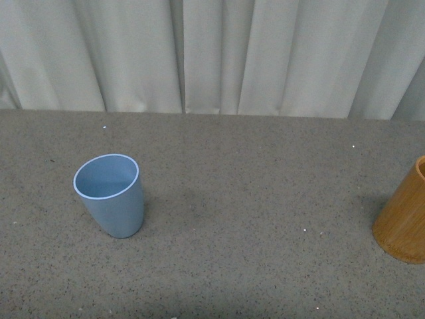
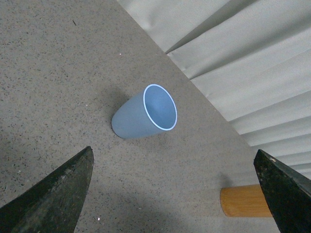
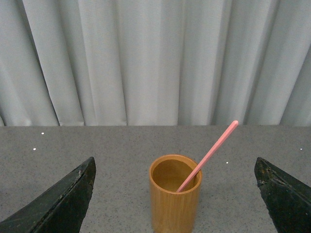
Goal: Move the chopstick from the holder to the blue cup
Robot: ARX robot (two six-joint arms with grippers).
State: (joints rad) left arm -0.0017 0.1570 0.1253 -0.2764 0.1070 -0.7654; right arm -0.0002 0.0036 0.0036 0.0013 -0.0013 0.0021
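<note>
The blue cup [image 1: 111, 195] stands upright and empty on the grey table, left of centre; the left wrist view shows the blue cup [image 2: 145, 113] too, ahead of my open left gripper [image 2: 175, 182]. At the right edge stands the orange-brown holder [image 1: 405, 216], cut off by the frame. In the right wrist view the holder [image 3: 175, 191] is upright with one pink chopstick [image 3: 210, 155] leaning out over its rim. My right gripper [image 3: 175, 187] hangs open, its jaws wide on either side of the holder, short of it. Neither arm shows in the front view.
A pale pleated curtain [image 1: 212, 53] closes off the back of the speckled grey table [image 1: 252, 219]. The holder [image 2: 243, 200] also shows in the left wrist view, far beyond the cup.
</note>
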